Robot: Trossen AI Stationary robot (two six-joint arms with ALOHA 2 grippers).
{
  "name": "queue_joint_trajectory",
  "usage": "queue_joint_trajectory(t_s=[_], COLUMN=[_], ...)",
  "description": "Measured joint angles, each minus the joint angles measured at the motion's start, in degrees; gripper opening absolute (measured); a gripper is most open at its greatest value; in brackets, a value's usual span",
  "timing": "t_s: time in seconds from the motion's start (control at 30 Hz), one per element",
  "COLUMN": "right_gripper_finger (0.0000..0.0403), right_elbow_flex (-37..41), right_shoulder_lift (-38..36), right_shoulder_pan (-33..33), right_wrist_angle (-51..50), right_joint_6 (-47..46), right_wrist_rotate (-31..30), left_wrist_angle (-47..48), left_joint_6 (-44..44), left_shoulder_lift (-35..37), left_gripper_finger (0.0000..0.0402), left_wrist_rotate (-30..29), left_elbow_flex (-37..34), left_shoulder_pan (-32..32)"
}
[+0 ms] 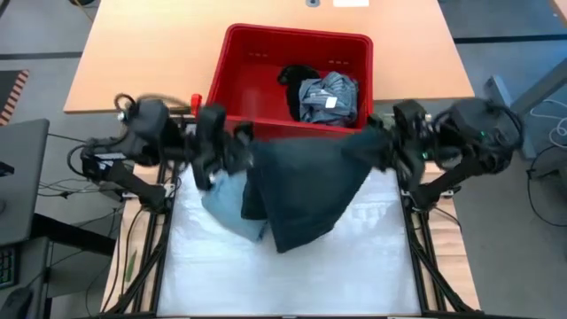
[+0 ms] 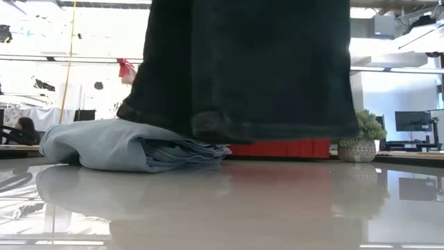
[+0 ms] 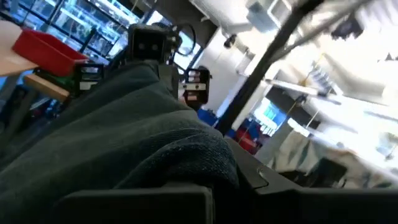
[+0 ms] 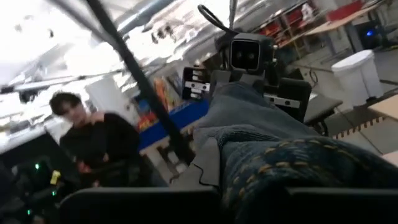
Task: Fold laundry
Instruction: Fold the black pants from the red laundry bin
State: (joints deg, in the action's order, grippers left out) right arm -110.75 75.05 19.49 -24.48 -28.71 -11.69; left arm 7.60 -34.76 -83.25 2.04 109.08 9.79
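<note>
A dark navy garment (image 1: 306, 186) hangs spread between my two grippers above the white table, in front of the red basket. My left gripper (image 1: 241, 146) is shut on its upper left end and my right gripper (image 1: 376, 146) on its upper right end. In the low view the garment (image 2: 250, 69) hangs like a curtain, and its lower hem reaches the top of a folded light blue garment (image 2: 132, 146). That garment lies flat on the table (image 1: 229, 206), partly under the dark one. My left gripper holds the dark garment by its upper left edge (image 3: 186, 155), and the cloth bunches over the fingers and hides them. The fingers point roughly level toward the table's right. The cloth runs off toward the other arm and hangs below. My right gripper holds the garment's upper right edge (image 4: 249, 155), where a bunched fold covers the fingers. The fingers point roughly level toward the table's left. The top edge (image 4: 242, 106) stretches across to the left arm, and the rest hangs down.
The red basket (image 1: 257, 62) stands on the wooden tabletop behind, with a grey-blue striped piece (image 1: 328, 97) and a black piece (image 1: 297, 78) inside. Bare white table (image 1: 292, 275) lies toward the near edge. A person (image 4: 93, 143) sits beyond the table.
</note>
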Motion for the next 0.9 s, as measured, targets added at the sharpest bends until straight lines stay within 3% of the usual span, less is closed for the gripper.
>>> queue_joint_trajectory(t_s=[0.27, 0.47, 0.7, 0.8, 0.9], right_gripper_finger=[0.0025, 0.0025, 0.0025, 0.0025, 0.0025], right_elbow_flex=[0.0, 0.1, 0.0, 1.0, 6.3], right_shoulder_lift=[0.3, 1.8, 0.3, -1.3, -4.2], right_shoulder_pan=[18.4, 26.3, 24.4, 20.8, 15.8], right_wrist_angle=[-4.0, 1.0, 4.3, -5.4, -17.6], right_joint_6=[3.7, 5.6, 9.0, 3.6, -8.6], right_wrist_rotate=[-16.0, -25.7, -34.0, -40.7, -43.2], left_wrist_angle=[-5.7, -21.1, -28.2, -26.5, -23.0], left_joint_6=[7.3, 6.7, 3.6, 3.5, -0.4], left_shoulder_lift=[-8.4, -13.4, -12.9, -12.9, -12.7], left_gripper_finger=[0.0000, 0.0000, 0.0000, 0.0000, 0.0000], left_wrist_rotate=[-13.8, -14.6, -20.9, -25.4, -27.4], left_elbow_flex=[0.0, -0.1, -0.1, -0.6, -3.5], left_shoulder_pan=[15.6, 18.2, 14.5, 12.1, 7.9])
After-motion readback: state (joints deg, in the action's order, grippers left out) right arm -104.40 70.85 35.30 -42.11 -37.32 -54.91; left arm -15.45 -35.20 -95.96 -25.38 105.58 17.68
